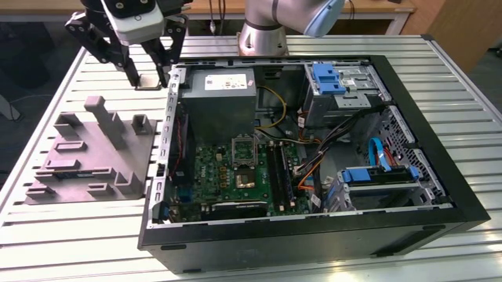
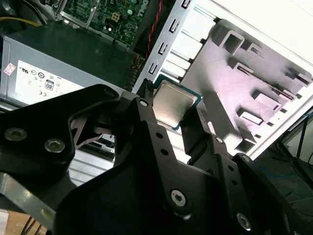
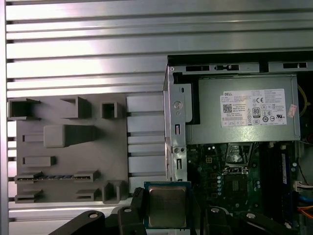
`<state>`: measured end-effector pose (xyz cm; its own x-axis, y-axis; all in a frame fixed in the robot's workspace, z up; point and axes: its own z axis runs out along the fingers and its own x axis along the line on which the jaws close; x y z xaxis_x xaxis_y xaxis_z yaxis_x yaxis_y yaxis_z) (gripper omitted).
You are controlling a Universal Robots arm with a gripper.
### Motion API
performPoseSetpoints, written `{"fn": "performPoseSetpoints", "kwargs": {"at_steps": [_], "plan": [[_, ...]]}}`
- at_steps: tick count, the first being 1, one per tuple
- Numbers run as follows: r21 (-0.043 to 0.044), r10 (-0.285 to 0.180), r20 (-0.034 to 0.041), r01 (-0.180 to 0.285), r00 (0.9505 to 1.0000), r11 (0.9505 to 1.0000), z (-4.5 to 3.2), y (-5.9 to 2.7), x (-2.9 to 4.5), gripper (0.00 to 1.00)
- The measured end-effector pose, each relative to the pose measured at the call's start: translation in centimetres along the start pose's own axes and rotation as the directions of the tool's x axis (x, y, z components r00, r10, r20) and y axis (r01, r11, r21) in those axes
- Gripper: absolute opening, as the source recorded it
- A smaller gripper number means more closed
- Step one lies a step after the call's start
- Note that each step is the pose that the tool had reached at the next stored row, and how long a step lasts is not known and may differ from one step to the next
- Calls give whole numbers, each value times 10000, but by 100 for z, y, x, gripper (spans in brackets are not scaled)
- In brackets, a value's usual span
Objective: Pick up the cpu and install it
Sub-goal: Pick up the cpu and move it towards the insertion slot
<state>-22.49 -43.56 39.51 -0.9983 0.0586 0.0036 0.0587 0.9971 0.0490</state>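
The moulded tray (image 1: pixel 90 158) lies on the bench (image 1: pixel 70 235), at the exterior view's left of the computer case (image 1: pixel 298 241); the cpu (image 1: pixel 147 86) hangs in the jaws between them.

The arm (image 1: pixel 263 36) is showing silvery-grey tubing with a pale blue joint cap (image 1: pixel 323 19); the claw (image 1: pixel 149 82) is wearing matte black linkages (image 2: pixel 146 132) (silver screws (image 2: pixel 178 198) dotting them), seemingly beneath a white housing (image 1: pixel 133 20).

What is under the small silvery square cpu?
Slatted metal table, in the gap between grey moulded tray and black computer case; the cpu covers the spot directly beneath.
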Motion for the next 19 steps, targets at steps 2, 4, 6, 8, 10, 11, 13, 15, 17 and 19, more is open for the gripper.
{"fn": "performPoseSetpoints", "kwargs": {"at_steps": [2,4,6,8,10,11,13,15,17,19], "plan": [[0,-1,0,1,10000,10000,0,0,-6,47],[0,-1,0,1,10000,10000,0,1,-11,47],[1,0,0,0,10000,10000,0,1,-18,47],[0,0,0,0,10000,10000,0,2,-28,47],[-1,0,0,0,10000,10000,0,2,-36,47],[0,0,0,0,10000,10000,0,2,-39,47],[0,0,0,0,10000,10000,0,3,-46,47],[0,0,0,0,10000,10000,0,3,-52,47],[0,0,0,0,10000,10000,0,4,-58,47],[0,0,0,0,10000,10000,0,4,-64,47]]}}
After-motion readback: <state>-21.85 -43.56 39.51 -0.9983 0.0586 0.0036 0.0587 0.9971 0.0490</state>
